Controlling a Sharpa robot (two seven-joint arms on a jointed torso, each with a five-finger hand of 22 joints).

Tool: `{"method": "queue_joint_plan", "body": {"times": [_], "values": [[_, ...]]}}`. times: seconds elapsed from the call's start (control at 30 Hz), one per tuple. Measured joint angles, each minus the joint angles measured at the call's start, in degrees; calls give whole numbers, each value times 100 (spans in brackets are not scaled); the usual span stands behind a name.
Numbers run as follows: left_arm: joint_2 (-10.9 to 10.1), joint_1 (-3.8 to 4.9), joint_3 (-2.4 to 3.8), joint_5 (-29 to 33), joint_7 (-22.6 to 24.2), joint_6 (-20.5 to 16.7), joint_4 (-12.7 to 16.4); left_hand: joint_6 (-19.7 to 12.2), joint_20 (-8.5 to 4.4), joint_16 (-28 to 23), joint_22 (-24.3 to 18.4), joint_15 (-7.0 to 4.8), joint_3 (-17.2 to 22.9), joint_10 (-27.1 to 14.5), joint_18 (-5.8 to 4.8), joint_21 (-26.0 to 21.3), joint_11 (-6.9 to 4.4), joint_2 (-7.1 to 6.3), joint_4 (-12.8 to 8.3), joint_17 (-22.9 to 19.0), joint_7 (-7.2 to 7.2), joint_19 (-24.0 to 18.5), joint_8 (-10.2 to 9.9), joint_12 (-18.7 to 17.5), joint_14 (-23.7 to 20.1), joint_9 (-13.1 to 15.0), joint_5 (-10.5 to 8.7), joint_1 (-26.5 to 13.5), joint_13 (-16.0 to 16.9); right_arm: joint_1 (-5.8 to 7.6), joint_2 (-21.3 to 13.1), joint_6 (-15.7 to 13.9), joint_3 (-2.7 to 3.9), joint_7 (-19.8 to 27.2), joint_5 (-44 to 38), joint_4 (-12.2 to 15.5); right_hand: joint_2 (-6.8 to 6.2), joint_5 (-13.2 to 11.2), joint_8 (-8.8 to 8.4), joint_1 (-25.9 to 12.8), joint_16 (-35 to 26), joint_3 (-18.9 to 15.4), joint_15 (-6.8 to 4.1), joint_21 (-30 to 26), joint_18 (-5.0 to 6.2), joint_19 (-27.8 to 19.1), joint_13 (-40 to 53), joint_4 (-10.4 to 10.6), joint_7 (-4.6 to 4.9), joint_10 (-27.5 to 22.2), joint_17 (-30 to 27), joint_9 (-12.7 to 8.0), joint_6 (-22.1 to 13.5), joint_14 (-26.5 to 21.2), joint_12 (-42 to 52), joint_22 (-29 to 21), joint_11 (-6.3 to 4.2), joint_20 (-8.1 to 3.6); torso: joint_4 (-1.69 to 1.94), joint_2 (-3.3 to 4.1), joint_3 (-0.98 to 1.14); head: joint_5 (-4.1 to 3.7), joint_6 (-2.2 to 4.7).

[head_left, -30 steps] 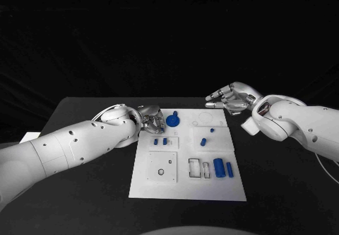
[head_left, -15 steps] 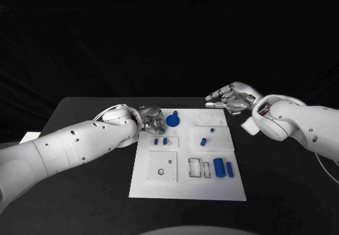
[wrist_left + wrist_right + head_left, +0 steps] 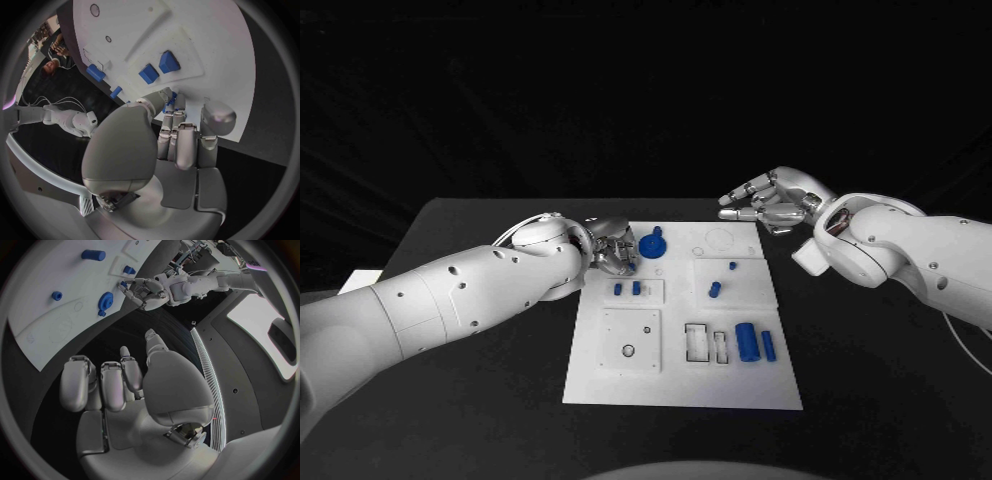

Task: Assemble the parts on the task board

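The white task board [image 3: 682,375] lies in the middle of the black table. My left hand [image 3: 610,250] hovers over its far left corner, right beside the blue gear [image 3: 653,243]. In the left wrist view the thumb and a fingertip pinch a small blue part [image 3: 170,99]. Two short blue pegs [image 3: 627,289] stand on a low raised plate just in front of that hand. My right hand [image 3: 769,200] hangs above the table past the board's far right corner, fingers apart and empty. From its wrist I see the gear [image 3: 105,302] and the left hand [image 3: 147,292].
Two small blue pieces [image 3: 731,267] [image 3: 714,290] stand on the board's right half. Two blue cylinders [image 3: 756,343] lie side by side near the front right, next to narrow slots [image 3: 705,344]. A square plate with holes [image 3: 632,340] sits front left.
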Motion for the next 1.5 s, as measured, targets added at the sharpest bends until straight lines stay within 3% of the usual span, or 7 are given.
{"method": "queue_joint_plan", "body": {"times": [0.4, 0.9, 1.07, 1.2, 1.3, 1.37, 1.5], "values": [[5, -13, -13, -20, -24, 84, -24, -483, 0, 0, -34, 0, -39, -253, 0, -32, 87, -104, -39, -87, 72, 0, -386, -250, 0, -173, 1, -165, -41, 0, -3, 0, 0, 1, 3, -1, 0, 0, 0, 0, 0, 0, 0, 0, 0, 0, 0, 0, 0, 0, 0, 0, 0, 0, 0, 0, 0, 0, 3, -1, -3, -12, -10], [-55, -9, -9, -16, -27, 79, 8, -759, 43, 0, -84, 42, -40, -473, 0, -118, 163, -186, -70, -192, 92, -1, -467, -418, 0, -293, 1, -247, -115, 0, -8, 0, 0, -4, 3, -31, 1, 0, 23, 1, -24, -32, 0, -10, 0, -2, -2, 1, 0, -86, -18, 5, 0, 0, -134, -25, -16, -2, 4, -3, -3, -7, -16], [-220, -8, -5, 34, -18, 69, 110, -896, 83, -23, -146, 97, -96, -742, 1, -188, 225, -216, -125, -256, 68, 0, -467, -541, 11, -372, 1, -277, -166, 0, -22, 0, 0, -53, -118, -106, 187, -140, 64, 359, -136, 104, 0, -167, 89, -93, -1821, -136, -35, -1431, -111, 15, -30, 0, -2954, -217, 15, -51, 4, -4, -2, -7, -10], [-489, -8, 26, 297, 15, 50, 212, -1065, 135, -23, -175, 185, -343, -1147, 1, -228, 307, -216, -135, -295, 65, 10, -467, -599, 1, -420, 5, -276, -179, 0, -46, 6, 0, -153, -475, -157, 141, -263, 93, 772, -289, 406, -1, -267, 90, -108, -3314, -286, -76, -2013, -292, 28, 80, 0, -4701, -367, 20, -37, 4, -7, 0, -13, -1], [-720, 4, 51, 747, 131, -44, 302, -1199, 175, -23, -219, 185, -682, -1364, 0, -285, 337, -183, -119, -329, 52, 10, -467, -564, 0, -424, 56, -243, -170, -1, -59, 24, 0, -273, -965, -165, 49, -347, 111, 1009, -289, 710, 0, -263, 90, -90, -4202, -406, -39, -2052, -306, 31, 315, 0, -5496, -311, 57, -8, 4, -12, 0, -20, 14], [-856, 19, 63, 1208, 305, -195, 366, -1086, 175, -23, -279, 185, -762, -1342, 0, -368, 325, -91, -91, -343, 164, 10, -411, -469, 0, -413, 56, -203, -152, -2, -67, 43, 0, -377, -1398, -148, -28, -358, 111, 1085, -289, 957, 15, -215, 91, -49, -4728, -470, -5, -1833, -306, 31, 492, 16, -5846, -267, 67, 33, 8, -13, 1, -27, 26], [-1092, 34, 71, 2556, 850, -590, 522, -654, 175, -23, -331, 185, -667, -691, 0, -434, 256, 169, -7, -322, 238, 10, -206, -38, 0, -348, 56, -196, -20, -20, -68, 85, 3, -613, -2395, -40, -200, -415, 64, 1112, -282, 1364, 20, -199, 90, -29, -5441, -559, -43, -1492, -298, 25, 680, 21, -6222, -214, 29, 31, 11, -13, 1, -48, 62]]}}
